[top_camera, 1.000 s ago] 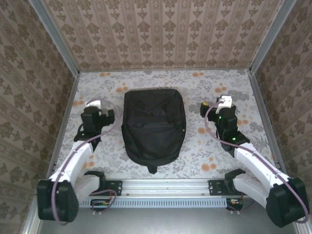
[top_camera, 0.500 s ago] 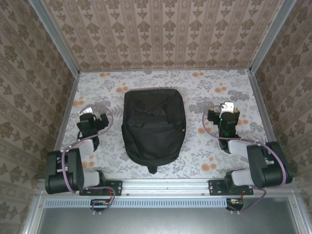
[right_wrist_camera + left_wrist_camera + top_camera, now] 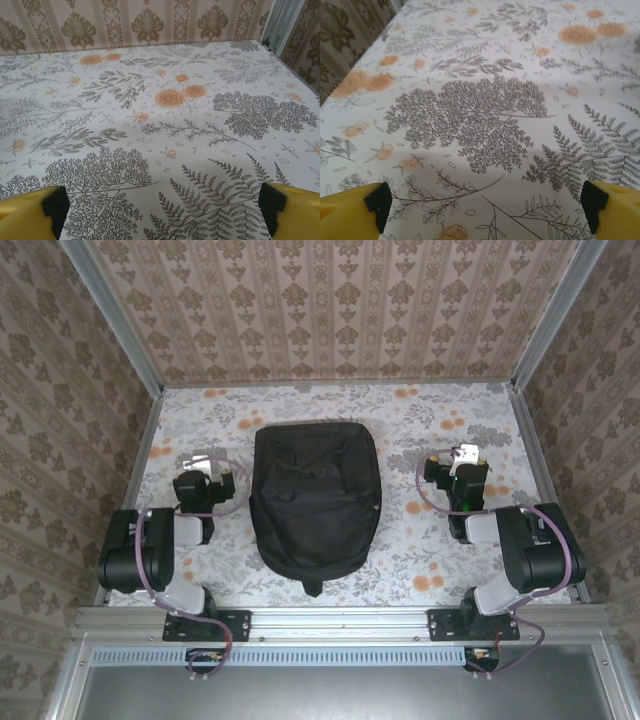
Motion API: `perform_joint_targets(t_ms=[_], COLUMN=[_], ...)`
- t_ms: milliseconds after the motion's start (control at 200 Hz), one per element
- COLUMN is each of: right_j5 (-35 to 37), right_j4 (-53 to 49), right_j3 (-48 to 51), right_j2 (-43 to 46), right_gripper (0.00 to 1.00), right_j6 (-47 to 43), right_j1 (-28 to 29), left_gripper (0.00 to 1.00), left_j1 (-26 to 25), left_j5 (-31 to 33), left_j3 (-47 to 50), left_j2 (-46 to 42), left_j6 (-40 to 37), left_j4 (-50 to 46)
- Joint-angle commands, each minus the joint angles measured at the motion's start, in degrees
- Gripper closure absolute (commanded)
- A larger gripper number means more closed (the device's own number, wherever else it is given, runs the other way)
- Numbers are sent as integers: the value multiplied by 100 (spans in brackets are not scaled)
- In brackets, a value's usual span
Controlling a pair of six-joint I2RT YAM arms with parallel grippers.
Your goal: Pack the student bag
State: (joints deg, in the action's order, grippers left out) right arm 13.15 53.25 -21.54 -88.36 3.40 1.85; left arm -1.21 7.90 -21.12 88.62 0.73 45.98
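Note:
The student bag [image 3: 315, 502], a large black backpack, lies flat and closed in the middle of the floral table, its small loop toward the near edge. My left gripper [image 3: 204, 480] rests low just left of the bag, apart from it. In the left wrist view the left gripper [image 3: 485, 206] is open, yellow fingers [image 3: 347, 214] far apart over bare cloth. My right gripper [image 3: 459, 466] sits right of the bag, also clear of it. Seen from the right wrist, the right gripper [image 3: 162, 206] stands open with nothing between its fingers [image 3: 292, 212].
Wallpapered walls [image 3: 330, 310] and metal corner posts [image 3: 548, 310] close in the table on three sides. The arms' mounting rail [image 3: 340, 625] runs along the near edge. Floral cloth [image 3: 170, 100] stretches ahead of the right gripper to the back wall.
Both arms have folded back toward their bases, elbows drawn in. The grippers stay beside the bag, still open. The bag has not moved.

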Motion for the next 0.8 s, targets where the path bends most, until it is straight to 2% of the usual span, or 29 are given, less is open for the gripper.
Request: perform_joint_targets(t_ms=[0,75,255,330,425,795], right_j5=[-73,-96,-172,-929,-1119,-1044], right_j4=[-80,-185,-284,-499,-469,-421], right_j3=[1,-62,-114,-235,-211,-175], right_j2=[74,53,49,46,43,74], right_gripper=[0,0,0,0,0,0], right_j6=[72,43,29,-209,-166,-199], right_j1=[-3,18,9,-32,-132,-97], left_gripper=[0,0,0,0,0,0], left_j1=[-37,-37,-28,-3,7,16], left_j5=[-218,-602,-676,-703,-711,-753], left_j3=[-122,-231,-244,-260,-259,-233], left_j2=[-37,-52,-49,-49,-48,-56], left_j6=[-239,-394,-401,-390,-383,-379], left_j4=[502,237,234,219,215,230])
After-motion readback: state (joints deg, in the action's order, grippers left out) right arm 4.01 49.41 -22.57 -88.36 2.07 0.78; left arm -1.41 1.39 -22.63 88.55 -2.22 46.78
